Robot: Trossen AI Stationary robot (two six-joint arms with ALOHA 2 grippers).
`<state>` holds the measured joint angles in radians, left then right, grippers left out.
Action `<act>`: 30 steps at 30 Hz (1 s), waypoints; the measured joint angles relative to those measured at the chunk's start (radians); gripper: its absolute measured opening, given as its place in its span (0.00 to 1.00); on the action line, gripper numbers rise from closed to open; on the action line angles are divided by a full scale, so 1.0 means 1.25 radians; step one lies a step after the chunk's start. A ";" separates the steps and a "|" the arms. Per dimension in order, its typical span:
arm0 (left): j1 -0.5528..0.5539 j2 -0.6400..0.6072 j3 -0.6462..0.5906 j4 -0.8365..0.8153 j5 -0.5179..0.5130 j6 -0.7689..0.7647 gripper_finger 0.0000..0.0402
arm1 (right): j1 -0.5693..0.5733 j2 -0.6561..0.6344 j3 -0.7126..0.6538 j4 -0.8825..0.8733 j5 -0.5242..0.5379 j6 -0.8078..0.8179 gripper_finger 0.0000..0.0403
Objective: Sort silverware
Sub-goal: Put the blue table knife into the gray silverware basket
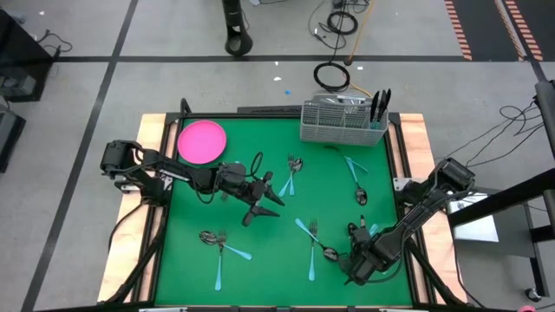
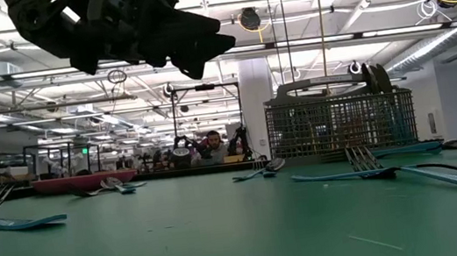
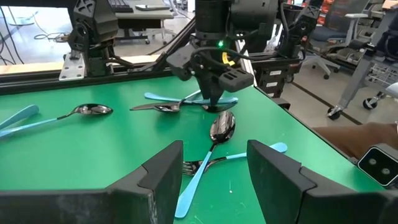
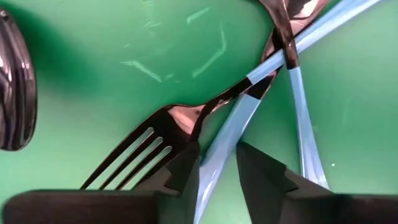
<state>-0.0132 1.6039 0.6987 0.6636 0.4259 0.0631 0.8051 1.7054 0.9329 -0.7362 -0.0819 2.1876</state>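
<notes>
Near the front right of the green surface [image 1: 191,277], my right hand [image 4: 217,163] is down over crossed silverware, fingers straddling a light-blue handle [image 4: 225,140] beside a dark fork [image 4: 146,152], not yet clamped. My left hand [image 1: 263,201] hovers mid-surface, fingers spread, empty. More silverware [image 1: 291,170] lies scattered.

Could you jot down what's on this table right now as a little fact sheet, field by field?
Surface: green table
Scattered cutlery: forks, spoons and knives, several with light-blue handles, lying loose
Plate: round pink plate, at the far left corner
Caddy: wire-mesh caddy at the far edge, a few dark utensils standing in it
Left gripper: open, raised above mid-table, holding nothing
Right gripper: low over a crossed pile, fingers straddling a light-blue handle beside a fork
</notes>
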 joint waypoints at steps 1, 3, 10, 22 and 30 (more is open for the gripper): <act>0.000 0.000 0.000 0.000 0.000 0.000 0.45 | 0.000 0.000 0.000 -0.004 -0.002 0.000 0.21; 0.000 0.000 0.000 0.000 0.000 0.003 0.45 | 0.000 0.000 0.000 -0.009 -0.003 0.002 0.14; 0.011 0.000 0.000 -0.008 -0.001 0.004 0.45 | 0.000 0.001 0.011 -0.019 -0.004 -0.009 0.04; 0.016 0.000 0.000 -0.020 -0.001 0.002 0.45 | -0.001 -0.024 0.163 -0.271 0.002 0.022 0.01; 0.016 0.000 0.000 -0.020 -0.001 0.002 0.45 | -0.006 -0.025 0.250 -0.347 0.042 0.041 0.00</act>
<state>0.0071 1.6039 0.6987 0.6388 0.4241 0.0654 0.7975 1.6736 1.2453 -1.1696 -0.0288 2.2391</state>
